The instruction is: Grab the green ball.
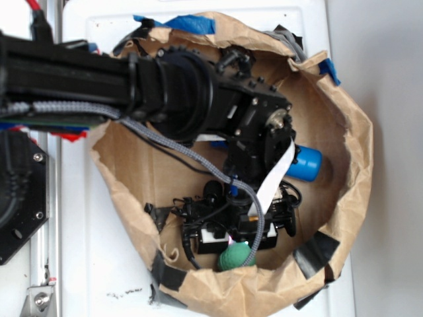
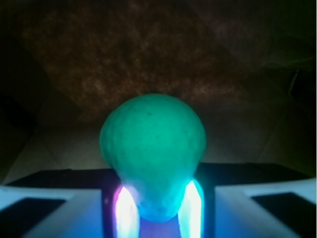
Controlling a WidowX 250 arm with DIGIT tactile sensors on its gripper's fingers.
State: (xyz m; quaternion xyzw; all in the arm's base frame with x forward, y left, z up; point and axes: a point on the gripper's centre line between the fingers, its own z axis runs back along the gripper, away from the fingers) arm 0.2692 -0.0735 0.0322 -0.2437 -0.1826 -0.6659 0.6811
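Observation:
The green ball (image 2: 153,144) fills the middle of the wrist view, its lower part squeezed narrow between two glowing finger pads (image 2: 124,208). My gripper (image 2: 157,210) is shut on it. In the exterior view the green ball (image 1: 232,258) peeks out below the black gripper (image 1: 232,243), near the front wall of the brown paper bag (image 1: 125,178). The arm reaches in from the upper left and covers much of the bag's inside.
A blue bottle (image 1: 305,163) lies inside the bag to the right of the arm. The bag's crumpled walls ring the gripper closely, patched with black tape (image 1: 316,254) and blue tape (image 1: 192,24). A white surface (image 1: 86,264) lies under the bag.

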